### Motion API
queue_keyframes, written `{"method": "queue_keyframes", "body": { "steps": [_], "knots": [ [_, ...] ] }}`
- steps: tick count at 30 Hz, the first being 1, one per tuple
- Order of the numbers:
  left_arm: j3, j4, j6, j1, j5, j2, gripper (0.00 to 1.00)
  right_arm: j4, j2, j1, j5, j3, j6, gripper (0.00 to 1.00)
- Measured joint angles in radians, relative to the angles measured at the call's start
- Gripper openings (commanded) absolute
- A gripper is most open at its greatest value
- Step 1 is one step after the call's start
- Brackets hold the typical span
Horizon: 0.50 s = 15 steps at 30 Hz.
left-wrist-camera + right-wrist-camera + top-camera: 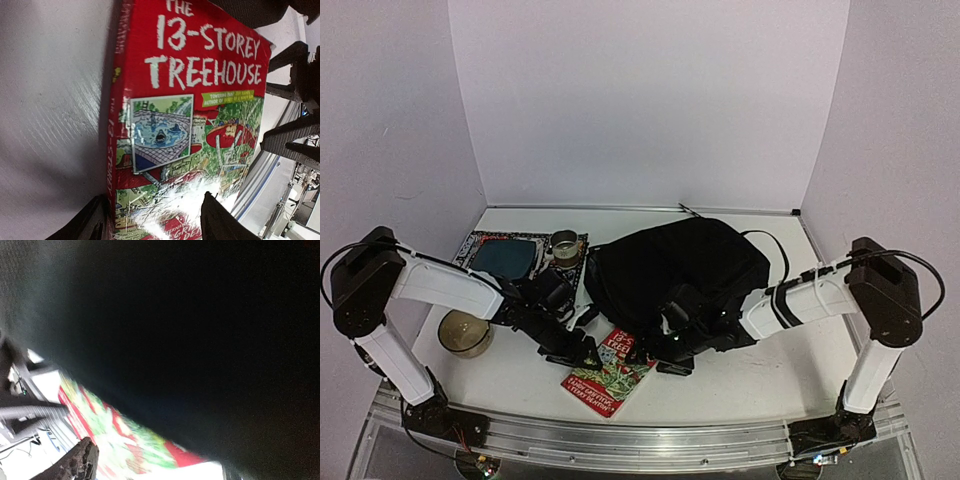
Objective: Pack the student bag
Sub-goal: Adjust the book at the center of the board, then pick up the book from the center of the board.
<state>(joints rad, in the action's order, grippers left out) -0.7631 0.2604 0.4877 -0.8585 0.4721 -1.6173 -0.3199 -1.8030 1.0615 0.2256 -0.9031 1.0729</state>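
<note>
From above we see the student bag (680,270) slumped on the table (770,385), just behind the book (610,375). The left claw (580,352) and right claw (675,358) crowd that book and could collide.

Left wrist: the left claw stands open astride the spine, and a shallow bite may slip.

Right wrist: blur and bag, so we cannot tell that claw's state.

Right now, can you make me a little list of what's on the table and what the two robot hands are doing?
bag: black backpack, lying mid-table, a bit to the right
book: red book, The 13-Storey Treehouse, flat on the table, far end at the bag's near edge
left gripper: open, fingers over the book's bottom end
right gripper: open, at the bag's near edge, beside the book
other things: round bowl, metal cup
</note>
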Motion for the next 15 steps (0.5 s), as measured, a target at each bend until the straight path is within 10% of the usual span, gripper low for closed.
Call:
{"method": "queue_keyframes", "body": {
  "steps": [15],
  "knots": [
    [0.089,-0.007,0.146,-0.005,-0.002,0.098,0.54,0.011,-0.077,-0.012,-0.035,-0.124,-0.086,0.61]
  ]
}}
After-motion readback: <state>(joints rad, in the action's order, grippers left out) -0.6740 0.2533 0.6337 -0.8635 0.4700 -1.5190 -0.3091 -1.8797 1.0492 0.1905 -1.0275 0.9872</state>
